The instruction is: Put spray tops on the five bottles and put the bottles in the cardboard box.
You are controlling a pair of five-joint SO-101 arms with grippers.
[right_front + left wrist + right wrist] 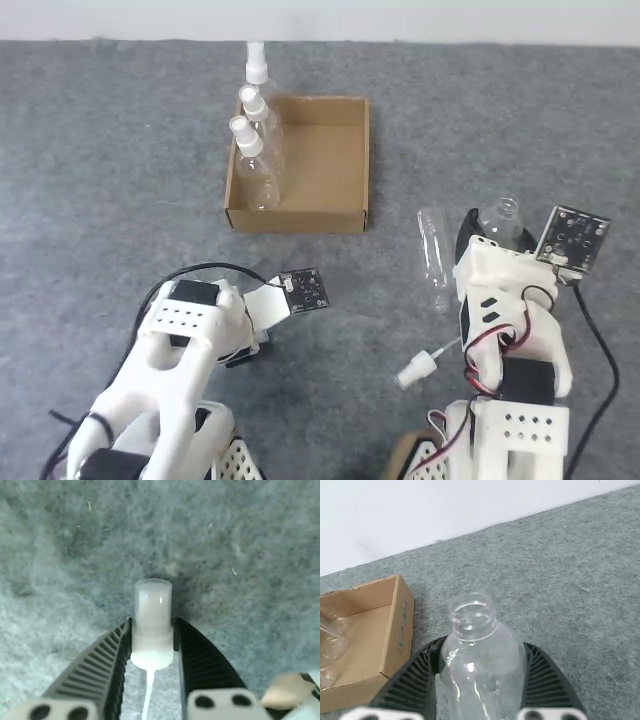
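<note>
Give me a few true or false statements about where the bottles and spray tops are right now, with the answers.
1. Three capped bottles stand in the box. True.
2. The held bottle in the right end effector already has a top. False: its neck is open.
3. The left end effector is shut on a spray top. True.
4. The bare bottle stands upright on the table. False: it lies on its side.
5. The loose top lies in the box. False: it lies on the table by the right arm.
</note>
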